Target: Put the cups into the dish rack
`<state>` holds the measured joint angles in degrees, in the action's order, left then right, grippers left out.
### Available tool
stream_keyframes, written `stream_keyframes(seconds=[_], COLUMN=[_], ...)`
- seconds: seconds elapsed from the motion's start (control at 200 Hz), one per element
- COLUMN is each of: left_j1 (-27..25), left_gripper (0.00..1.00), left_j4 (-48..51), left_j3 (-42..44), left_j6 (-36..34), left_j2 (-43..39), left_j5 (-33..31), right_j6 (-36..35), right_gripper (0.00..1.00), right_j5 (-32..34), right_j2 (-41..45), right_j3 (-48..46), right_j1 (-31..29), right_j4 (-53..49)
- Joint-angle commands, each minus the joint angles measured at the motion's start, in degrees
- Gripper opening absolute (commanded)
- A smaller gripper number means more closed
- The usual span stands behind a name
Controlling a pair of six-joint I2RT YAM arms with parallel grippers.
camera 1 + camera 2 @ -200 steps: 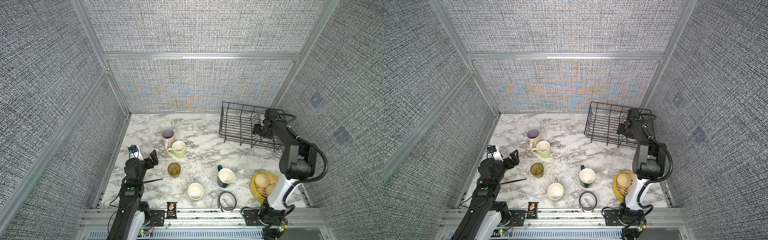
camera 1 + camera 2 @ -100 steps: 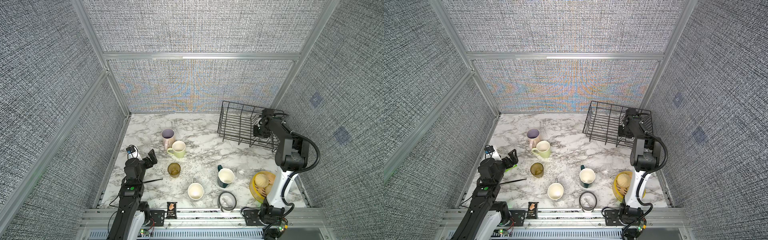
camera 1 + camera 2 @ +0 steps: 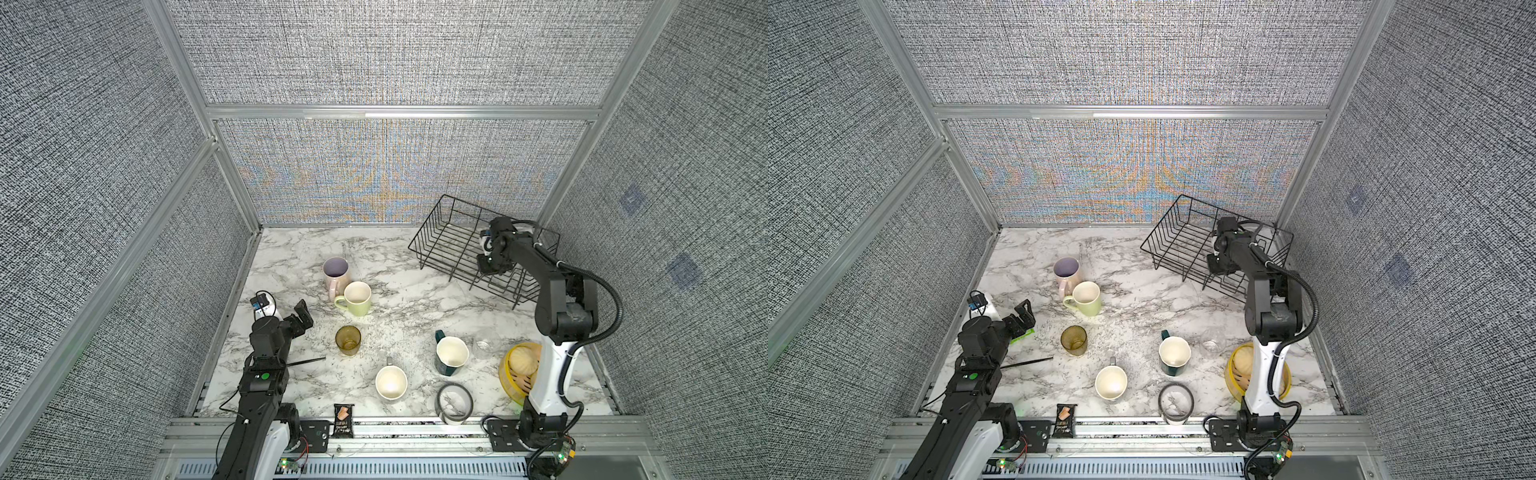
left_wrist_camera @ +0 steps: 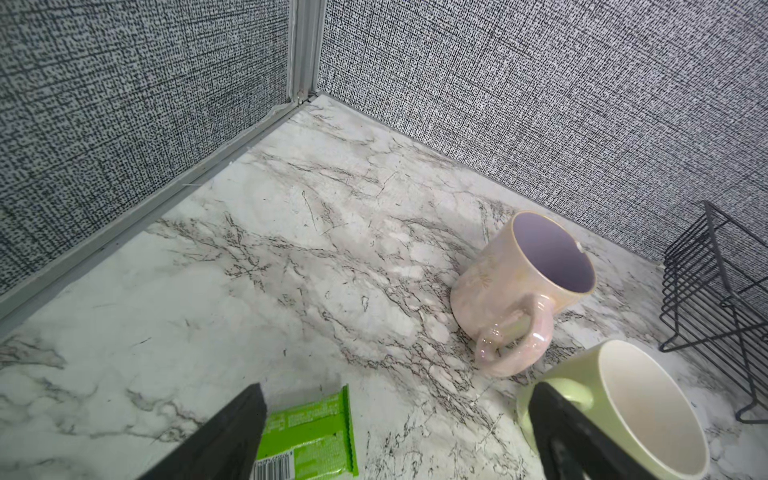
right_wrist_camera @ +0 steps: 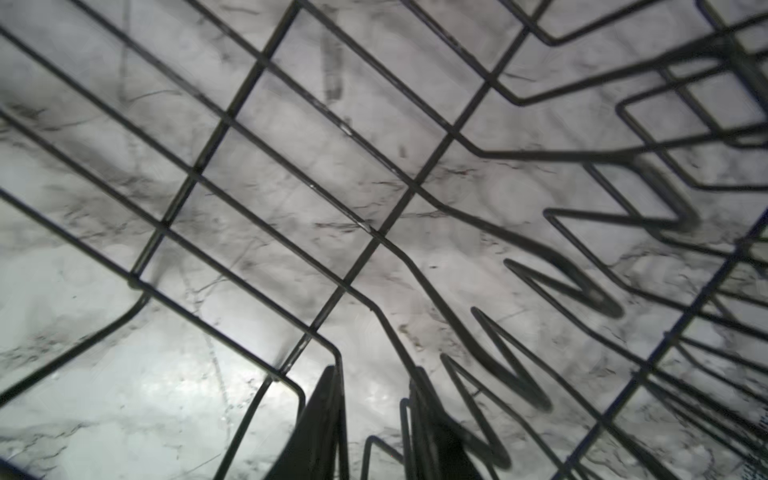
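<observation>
Six cups all stand on the marble counter (image 3: 291, 257), and none is yet in the dish rack (image 3: 446, 245) at the far right corner. The change is at the rack. Over the last second the right tool (image 3: 485, 266) has drawn its fingers (image 5: 326, 419) close around a wire at the zigzag-divider end. In both top views the rack has also slid toward the middle of the counter. The grip looks clamped on that wire. This reads as pulling the rack nearer the cups, so loading proper has not begun.

The left tool (image 3: 305, 318) hovers at the left edge with its fingers wide apart and empty. It is just short of the pale green mug (image 3: 357, 297), which stands just beside the pink mug (image 3: 336, 269). Nearer the front are the amber tumbler (image 3: 348, 340), the grey mug (image 3: 390, 383), the dark teal mug (image 3: 451, 353) and the small clear glass (image 3: 483, 348).

A green snack packet (image 4: 309, 432) lies under the left tool, with a thin black stick (image 3: 305, 361) near it. A dark snack packet (image 3: 343, 417) and a grey tape ring (image 3: 454, 401) sit at the front edge. The yellow basket of buns (image 3: 513, 374) is partly hidden by the right arm. The clear glass sits between the teal mug and that basket, which is probably an awkward reach.
</observation>
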<state>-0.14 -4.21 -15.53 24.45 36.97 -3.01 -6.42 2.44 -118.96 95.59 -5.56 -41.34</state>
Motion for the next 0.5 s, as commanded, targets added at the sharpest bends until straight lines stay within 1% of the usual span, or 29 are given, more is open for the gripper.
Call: stream_keyframes(seconds=[0.0, 0.2, 0.28, 0.34, 0.395, 0.43, 0.495], left_j1=[0.05, 0.09, 0.05, 0.05, 0.05, 0.05, 0.08], left_gripper=[0.99, 0.99, 0.99, 0.99, 0.99, 0.99, 0.99], left_j4=[-0.62, -0.39, -0.42, -0.37, -0.37, -0.37, -0.43], left_j3=[-0.63, -0.89, -0.82, -0.82, -0.82, -0.81, -0.82], left_j6=[0.74, 1.00, 1.04, 1.05, 1.04, 1.09, 1.05], left_j2=[0.68, 1.17, 1.17, 1.17, 1.17, 1.26, 1.26], left_j5=[-0.57, -0.93, -0.95, -0.95, -1.02, -0.95, -0.89], right_j6=[-2.89, -5.33, -4.62, -2.37, -0.35, 0.77, 4.84], right_gripper=[0.26, 0.25, 0.26, 0.31, 0.36, 0.39, 0.48], right_j5=[-1.79, -2.88, -0.57, 1.79, 1.21, 1.02, 3.30], right_j2=[-0.10, 0.74, 0.90, 1.08, 1.86, 2.77, 4.99], right_j3=[0.01, -1.07, -0.66, 0.37, 1.14, 1.22, 0.91], right_j1=[-3.33, -8.25, -10.02, -10.69, -10.61, -10.53, -10.28], right_j4=[-2.46, -3.32, -4.86, -6.06, -7.18, -7.39, -7.15])
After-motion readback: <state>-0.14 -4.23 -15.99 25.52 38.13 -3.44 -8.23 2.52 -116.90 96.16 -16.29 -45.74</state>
